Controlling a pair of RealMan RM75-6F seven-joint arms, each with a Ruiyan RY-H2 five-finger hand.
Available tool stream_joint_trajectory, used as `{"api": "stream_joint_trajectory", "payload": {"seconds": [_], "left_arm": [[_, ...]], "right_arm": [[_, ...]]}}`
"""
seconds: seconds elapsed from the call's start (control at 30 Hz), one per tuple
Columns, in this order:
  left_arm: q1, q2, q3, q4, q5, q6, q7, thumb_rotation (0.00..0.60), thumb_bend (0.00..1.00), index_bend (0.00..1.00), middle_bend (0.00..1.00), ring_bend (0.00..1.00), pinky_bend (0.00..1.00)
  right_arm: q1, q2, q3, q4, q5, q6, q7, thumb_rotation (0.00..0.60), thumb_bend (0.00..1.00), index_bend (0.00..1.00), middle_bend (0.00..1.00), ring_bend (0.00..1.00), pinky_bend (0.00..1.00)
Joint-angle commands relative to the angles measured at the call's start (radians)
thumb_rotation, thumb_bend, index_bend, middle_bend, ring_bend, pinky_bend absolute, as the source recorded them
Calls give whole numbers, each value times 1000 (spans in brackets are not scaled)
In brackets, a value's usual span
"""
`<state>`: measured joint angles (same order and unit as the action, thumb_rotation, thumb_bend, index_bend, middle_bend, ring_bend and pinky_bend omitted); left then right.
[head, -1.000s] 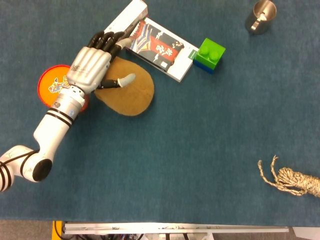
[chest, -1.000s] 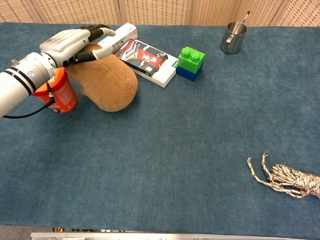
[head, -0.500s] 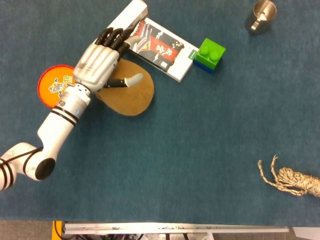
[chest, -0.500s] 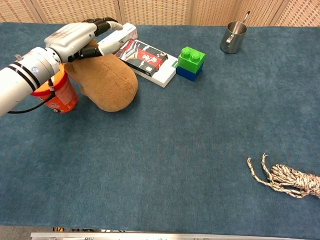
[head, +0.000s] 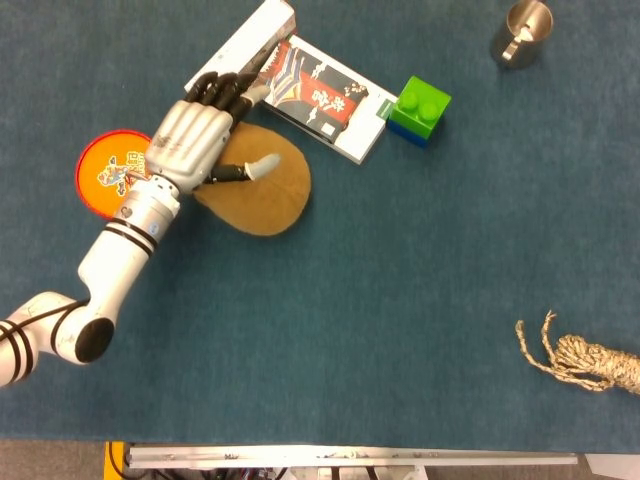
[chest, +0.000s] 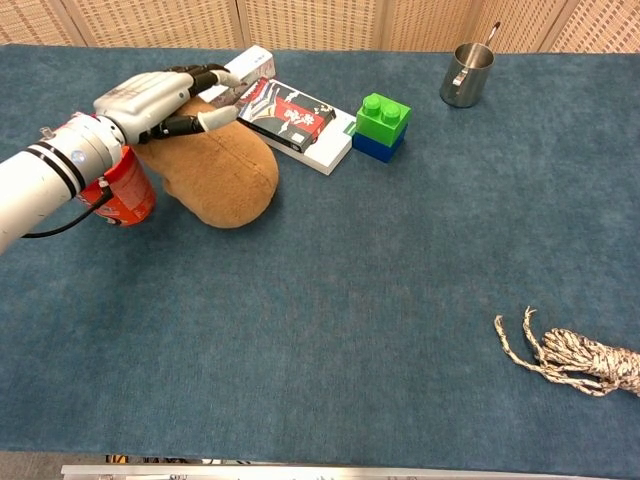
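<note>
My left hand (head: 193, 134) (chest: 153, 94) lies over the top of a brown, rounded, loaf-like object (head: 266, 196) (chest: 226, 176). Its fingers stretch out toward a white box (head: 256, 34) (chest: 256, 62), and the thumb sticks out sideways over the brown surface. The hand grips nothing; I cannot tell whether the palm touches the brown object. An orange can (head: 104, 170) (chest: 126, 194) stands just left of the wrist. My right hand is in neither view.
A flat book-like box with a red and black cover (head: 322, 96) (chest: 296, 116) lies next to the white box. A green-on-blue brick (head: 420, 108) (chest: 381, 126) sits right of it. A metal cup (head: 522, 32) (chest: 466, 72) stands at the far right, and a coiled rope (head: 586, 362) (chest: 572, 358) lies near right.
The left hand first rose and reached toward the white box, then drew back a little and sank lower over the brown object. Its fingers stay spread; nothing was taken hold of.
</note>
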<state>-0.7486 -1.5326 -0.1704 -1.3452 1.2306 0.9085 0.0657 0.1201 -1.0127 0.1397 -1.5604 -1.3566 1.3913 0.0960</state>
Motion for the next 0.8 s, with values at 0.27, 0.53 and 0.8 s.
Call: {"api": "stream_joint_trajectory", "payload": {"seconds": [0.27,0.53,0.8], "left_arm": [[1,6,8,-59,43,30,7,0,92,96,63,38,0],[-8,20,-17,-74,52,55,13,0,93,96,63,38,0],[-8,1,-17,-10,12,32,6,0,92,96,63,38,0]], "right_arm": [[-5,3,-1,0,4,1,-1,600,249,283,318,215,272],[-3,0,0,3,3,-1,-1,600,249,283,317,215,272],[-5,0,-1,5,9,-4,-2,600,249,283,318,215,272]]}}
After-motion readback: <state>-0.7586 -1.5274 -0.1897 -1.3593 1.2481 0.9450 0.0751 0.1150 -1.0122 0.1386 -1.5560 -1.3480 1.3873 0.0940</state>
